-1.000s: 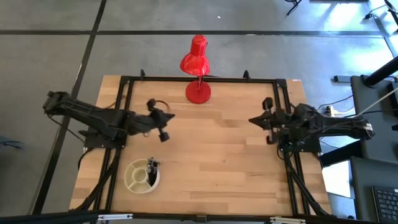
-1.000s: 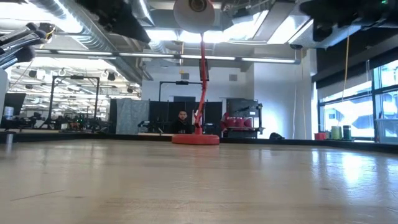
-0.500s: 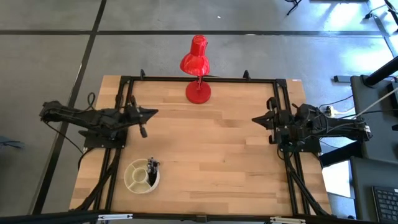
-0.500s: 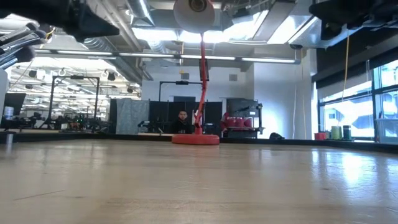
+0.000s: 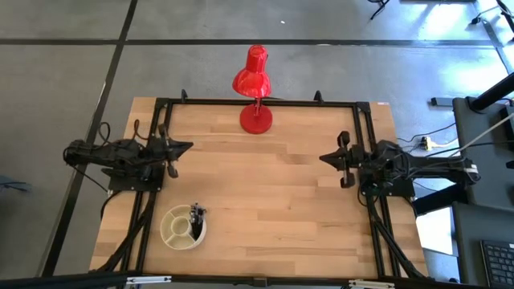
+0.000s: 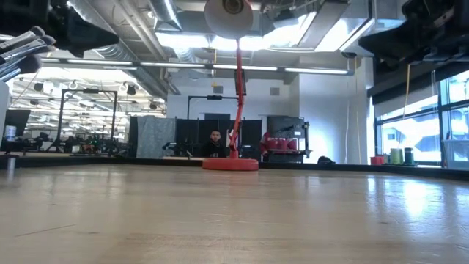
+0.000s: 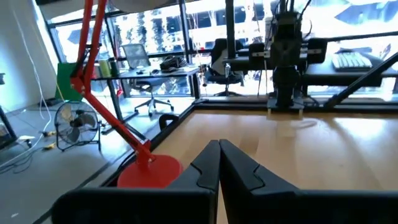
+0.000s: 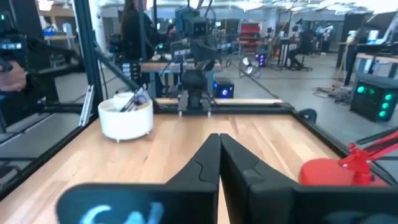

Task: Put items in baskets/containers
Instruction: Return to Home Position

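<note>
Overhead, one dish; left end effector and right end effector each pressed together.

Left tool farther leftward

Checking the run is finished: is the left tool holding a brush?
No, the left tool is shut, its tips pressed together with nothing between them.

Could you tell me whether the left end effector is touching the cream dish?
Apart. The high view shows a plain stretch of bare tabletop between the left end effector and the cream dish.
</note>
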